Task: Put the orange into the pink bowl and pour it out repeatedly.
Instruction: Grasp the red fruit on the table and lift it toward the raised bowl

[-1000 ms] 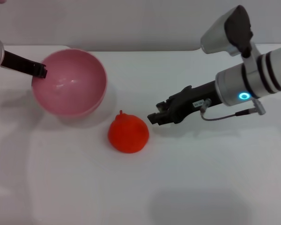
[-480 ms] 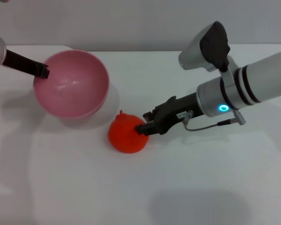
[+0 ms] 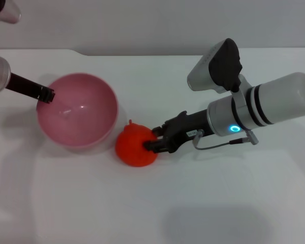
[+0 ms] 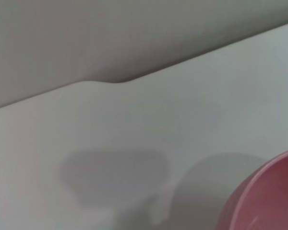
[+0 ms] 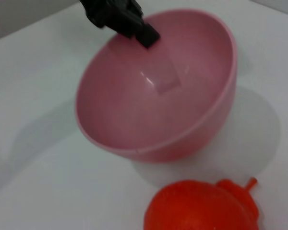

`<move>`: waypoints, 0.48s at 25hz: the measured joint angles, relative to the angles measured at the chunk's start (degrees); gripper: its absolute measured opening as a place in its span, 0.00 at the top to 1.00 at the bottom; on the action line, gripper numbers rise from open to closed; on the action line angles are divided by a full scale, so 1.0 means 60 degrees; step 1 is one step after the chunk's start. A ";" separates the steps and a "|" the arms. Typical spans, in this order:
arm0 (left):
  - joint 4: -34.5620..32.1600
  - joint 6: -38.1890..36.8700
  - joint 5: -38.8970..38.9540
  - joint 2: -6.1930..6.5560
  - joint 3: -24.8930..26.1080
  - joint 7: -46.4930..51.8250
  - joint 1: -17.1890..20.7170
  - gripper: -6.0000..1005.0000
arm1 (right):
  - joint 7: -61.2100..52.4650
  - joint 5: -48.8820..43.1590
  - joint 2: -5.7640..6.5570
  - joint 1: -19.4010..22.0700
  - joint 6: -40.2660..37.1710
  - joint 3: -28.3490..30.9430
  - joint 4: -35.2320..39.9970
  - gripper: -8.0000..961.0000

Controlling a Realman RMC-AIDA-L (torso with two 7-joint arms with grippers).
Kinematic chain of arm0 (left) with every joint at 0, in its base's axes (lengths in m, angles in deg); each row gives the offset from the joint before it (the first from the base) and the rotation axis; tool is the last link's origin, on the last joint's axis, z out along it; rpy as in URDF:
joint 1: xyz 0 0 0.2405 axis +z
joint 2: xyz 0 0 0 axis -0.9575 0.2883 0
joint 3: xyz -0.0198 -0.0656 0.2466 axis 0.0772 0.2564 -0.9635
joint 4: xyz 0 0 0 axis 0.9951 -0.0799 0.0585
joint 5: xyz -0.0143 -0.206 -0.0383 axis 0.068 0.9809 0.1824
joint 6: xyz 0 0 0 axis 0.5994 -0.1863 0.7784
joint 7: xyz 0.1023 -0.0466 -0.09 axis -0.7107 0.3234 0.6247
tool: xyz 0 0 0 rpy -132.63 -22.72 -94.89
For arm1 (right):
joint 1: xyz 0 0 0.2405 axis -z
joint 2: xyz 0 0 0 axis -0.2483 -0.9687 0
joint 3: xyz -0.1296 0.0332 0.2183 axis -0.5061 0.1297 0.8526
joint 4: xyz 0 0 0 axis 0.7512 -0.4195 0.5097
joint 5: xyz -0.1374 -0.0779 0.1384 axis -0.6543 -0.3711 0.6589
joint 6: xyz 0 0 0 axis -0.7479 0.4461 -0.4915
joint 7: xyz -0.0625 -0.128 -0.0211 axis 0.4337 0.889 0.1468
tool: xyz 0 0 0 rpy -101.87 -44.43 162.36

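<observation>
Over on the left, the left gripper [image 3: 46,94] pinches the rim of the pink bowl [image 3: 77,110], which is held tilted above the white table [image 3: 203,203] (empty inside, glossy). Just beside the bowl lies the orange [image 3: 134,144], on the table. The right gripper [image 3: 151,145] is at the fruit's side, its jaws part open.

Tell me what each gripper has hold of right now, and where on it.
The left gripper grips the pink bowl at its rim, on the robot's left side. The right gripper is at the orange, touching its side; whether the fingers have closed on it cannot be told.
</observation>
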State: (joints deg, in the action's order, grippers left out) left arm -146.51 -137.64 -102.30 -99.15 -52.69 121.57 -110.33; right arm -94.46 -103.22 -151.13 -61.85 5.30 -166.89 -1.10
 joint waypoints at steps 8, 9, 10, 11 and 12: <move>-0.0357 0.0094 -0.0235 -0.0231 -0.0008 -0.0157 0.0275 0.96 | 0.0247 0.0286 0.0002 -0.0076 0.0004 -0.0201 0.0064 0.52; -0.0366 0.0095 -0.0237 -0.0232 -0.0009 -0.0158 0.0290 0.96 | 0.0242 0.0293 0.0002 -0.0087 0.0005 -0.0235 0.0045 0.53; -0.0375 0.0096 -0.0238 -0.0233 -0.0009 -0.0158 0.0303 0.96 | 0.0213 0.0301 0.0002 -0.0093 0.0017 -0.0283 0.0016 0.54; -0.0391 0.0097 -0.0240 -0.0235 -0.0011 -0.0159 0.0324 0.96 | 0.0195 0.0308 0.0002 -0.0095 0.0033 -0.0318 -0.0013 0.55; -0.0424 0.0099 -0.0240 -0.0235 -0.0007 -0.0160 0.0347 0.96 | 0.0185 0.0314 0.0002 -0.0096 0.0049 -0.0337 -0.0046 0.56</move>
State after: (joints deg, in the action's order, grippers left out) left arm -149.05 -137.05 -103.73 -100.55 -52.73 120.61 -108.25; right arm -93.35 -101.33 -151.12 -62.42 5.60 -168.92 -1.37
